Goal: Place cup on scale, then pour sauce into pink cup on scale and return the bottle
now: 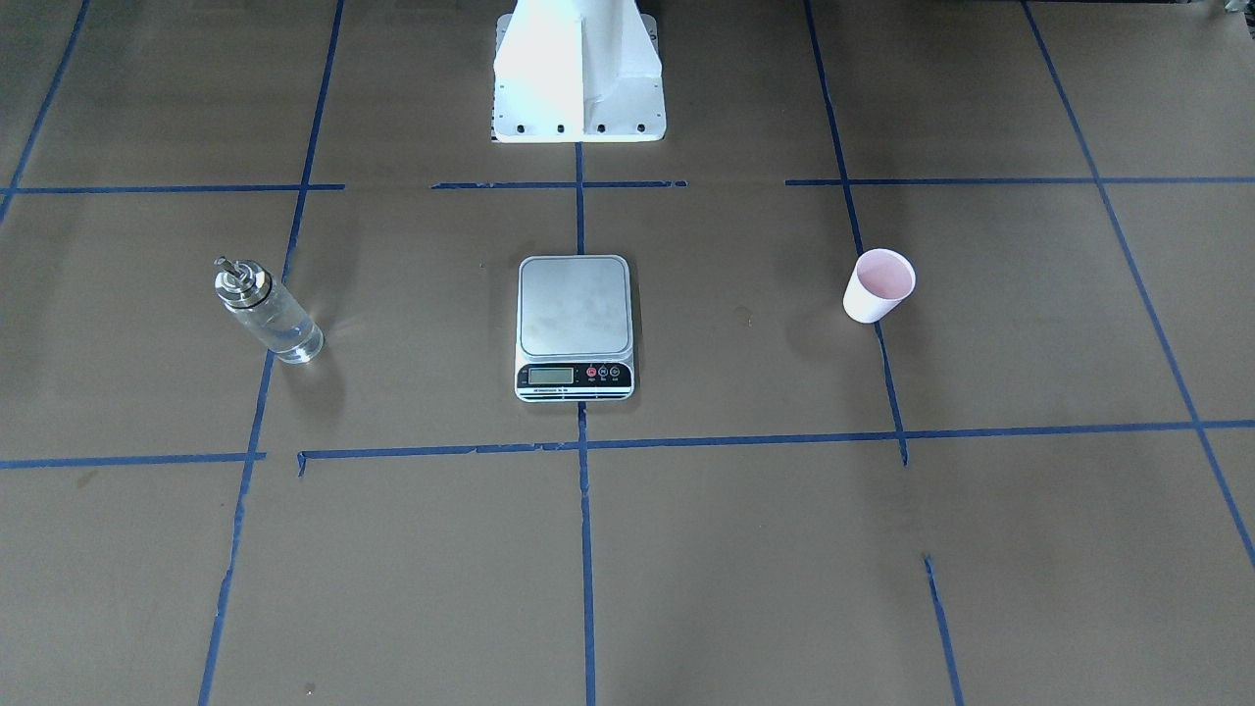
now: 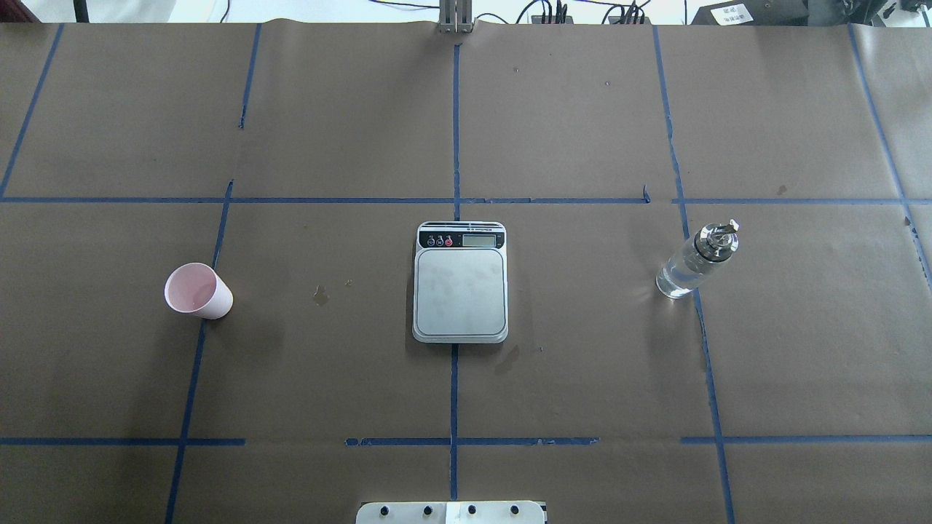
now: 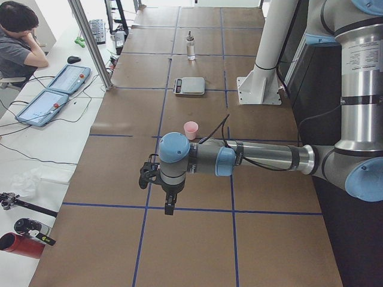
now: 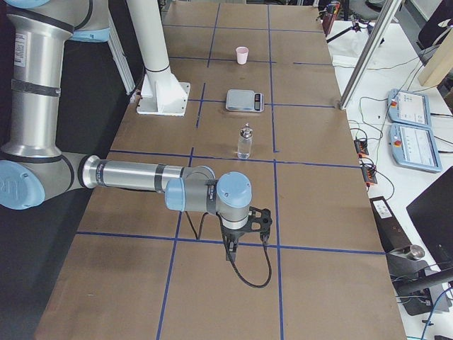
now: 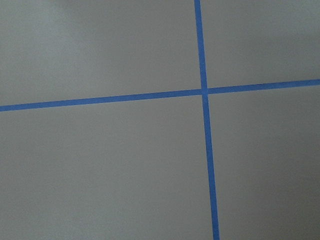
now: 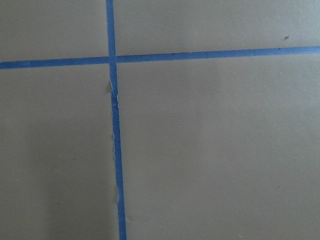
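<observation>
The pink cup (image 2: pixel 196 291) stands upright on the table, left of the scale (image 2: pixel 460 282); it also shows in the front view (image 1: pixel 878 285). The scale's steel plate is bare. The clear glass bottle (image 2: pixel 696 262) with its silver spout cap stands upright, right of the scale, and shows in the front view (image 1: pixel 267 312). The sauce in it is hardly visible. My left gripper (image 3: pixel 169 206) hangs over the table, nearer the camera than the cup (image 3: pixel 190 130). My right gripper (image 4: pixel 230 255) hangs nearer the camera than the bottle (image 4: pixel 245 142). I cannot tell whether either is open or shut.
Brown paper with blue tape lines covers the table (image 2: pixel 582 364). The robot's white base (image 1: pixel 578 78) stands behind the scale. A person sits at a side desk (image 3: pixel 21 36) with tablets (image 3: pixel 57 89). Both wrist views show only paper and tape.
</observation>
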Available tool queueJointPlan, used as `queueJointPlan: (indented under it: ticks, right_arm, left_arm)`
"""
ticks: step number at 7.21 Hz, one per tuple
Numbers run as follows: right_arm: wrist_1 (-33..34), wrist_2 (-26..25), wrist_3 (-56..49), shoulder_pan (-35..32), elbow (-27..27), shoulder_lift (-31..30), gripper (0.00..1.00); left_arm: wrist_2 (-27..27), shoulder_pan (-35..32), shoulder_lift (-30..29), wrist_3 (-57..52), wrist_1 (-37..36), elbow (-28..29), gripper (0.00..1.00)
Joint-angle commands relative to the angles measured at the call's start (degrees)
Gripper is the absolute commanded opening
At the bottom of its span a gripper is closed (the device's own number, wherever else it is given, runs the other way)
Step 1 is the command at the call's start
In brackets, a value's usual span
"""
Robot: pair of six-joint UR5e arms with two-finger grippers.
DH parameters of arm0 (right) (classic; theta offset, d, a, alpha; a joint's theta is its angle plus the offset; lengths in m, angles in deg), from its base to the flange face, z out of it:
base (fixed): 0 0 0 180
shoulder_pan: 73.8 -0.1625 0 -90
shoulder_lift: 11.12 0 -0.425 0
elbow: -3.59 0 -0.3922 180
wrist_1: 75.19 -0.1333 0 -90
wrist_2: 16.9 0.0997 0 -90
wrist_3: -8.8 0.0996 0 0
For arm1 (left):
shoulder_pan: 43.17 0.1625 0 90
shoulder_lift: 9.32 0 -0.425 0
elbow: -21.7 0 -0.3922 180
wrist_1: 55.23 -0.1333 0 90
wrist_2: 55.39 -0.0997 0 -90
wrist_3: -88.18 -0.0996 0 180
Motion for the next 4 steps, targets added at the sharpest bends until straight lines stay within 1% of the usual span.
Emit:
queueJointPlan:
  ticks: [1,2,3,4]
  right_arm:
    - [-0.1,0.0,0.0,0.6,0.0,0.2,1.00]
    - [-1.0,-0.1,-0.2,0.6,0.2,0.2,1.00]
    - [-2.5,0.1,-0.1,1.2,0.2,0.0,1.00]
    - [-4.2,0.1,0.1,3.0,0.3,0.2,1.00]
  left_arm:
    - [-0.6,0.0,0.1,-0.4,0.1,-0.1,1.00]
    - [-0.2,0.0,0.1,-0.4,0.1,-0.4,1.00]
    - [0.1,-0.1,0.1,-0.5,0.2,-2.0,1.00]
    - [0.0,0.1,-0.1,-0.5,0.3,-2.2,1.00]
